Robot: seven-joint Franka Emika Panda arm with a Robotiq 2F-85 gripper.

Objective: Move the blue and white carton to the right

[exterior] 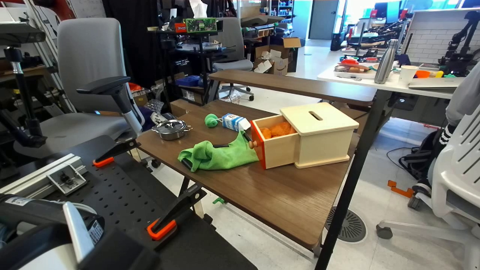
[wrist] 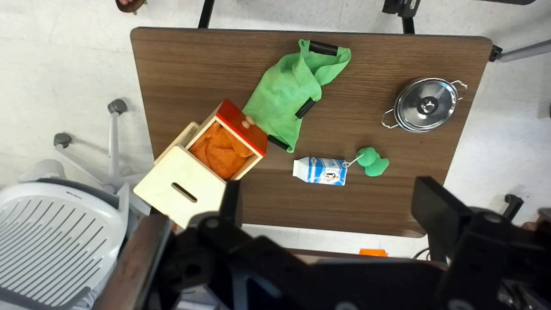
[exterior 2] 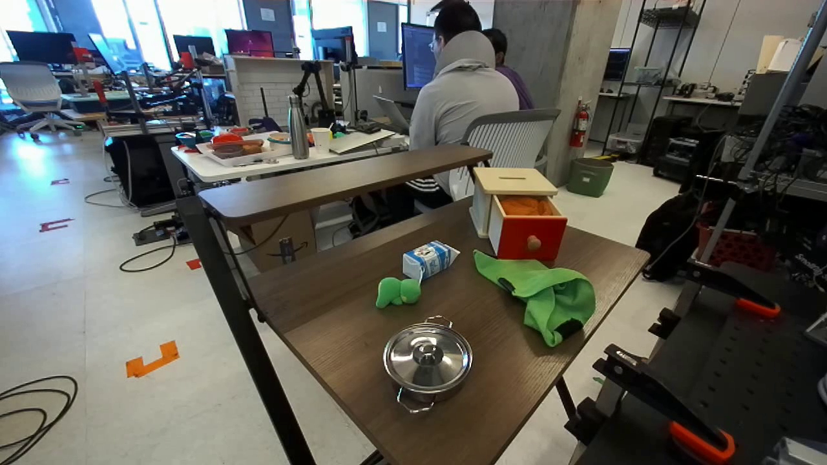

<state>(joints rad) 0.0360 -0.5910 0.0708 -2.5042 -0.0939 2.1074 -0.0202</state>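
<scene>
The blue and white carton (wrist: 326,170) lies on its side on the brown table (wrist: 366,56). It also shows in both exterior views (exterior: 234,122) (exterior 2: 429,259). In the wrist view its white top points left, toward the wooden box. A thin white string runs from its base end to a small green toy (wrist: 373,162), which also shows in an exterior view (exterior 2: 398,292). My gripper (wrist: 328,184) is open with nothing between its fingers. The fingers appear wide apart, above the table and not touching the carton. I cannot make out the gripper in the exterior views.
A wooden box (wrist: 183,185) with an open red-fronted drawer (wrist: 243,127) holding orange cloth stands beside the carton. A green cloth (wrist: 288,92) lies by the drawer. A lidded metal pot (wrist: 426,105) stands near a table end. A raised shelf (exterior 2: 349,181) runs along one long side.
</scene>
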